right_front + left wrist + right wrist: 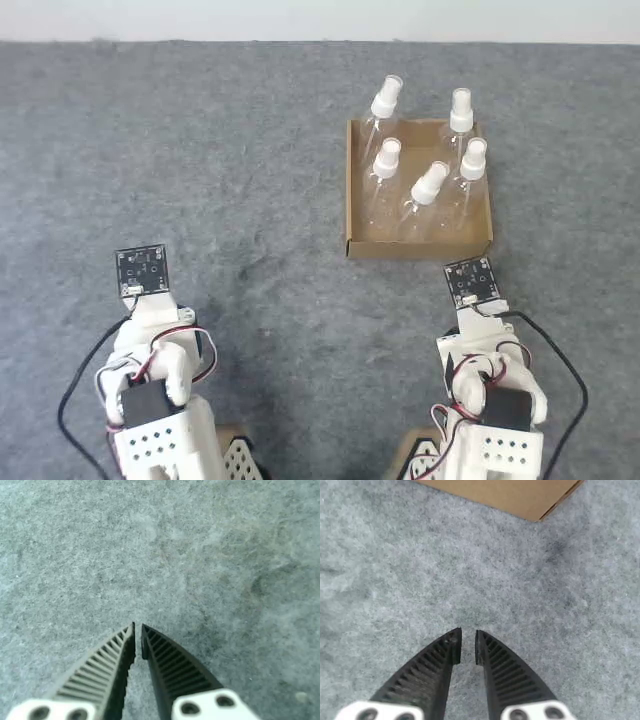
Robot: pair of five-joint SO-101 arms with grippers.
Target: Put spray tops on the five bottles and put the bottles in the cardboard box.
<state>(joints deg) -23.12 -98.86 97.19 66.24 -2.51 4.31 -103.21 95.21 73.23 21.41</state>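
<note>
A grey felt-covered table (250, 180) carries the cardboard box (418, 246), which sits toward two o'clock from its middle.

White arms (165, 440) — black servos (148, 405), red and black cables (80, 380), gripper (138, 626) fingers (175, 670) ribbed black

The table is covered by a grey felt-like mat (200, 150) with a fibrous, mottled texture. In the high view the mat spans the full width of the surface and ends at a straight far edge. Beyond that edge lies a pale, plain strip (300, 18). In the left wrist view the mat carries a darker smudge (270, 580) and a small pale speck (301, 697). In the right wrist view a faint dark patch (556, 547) marks the mat.
</note>
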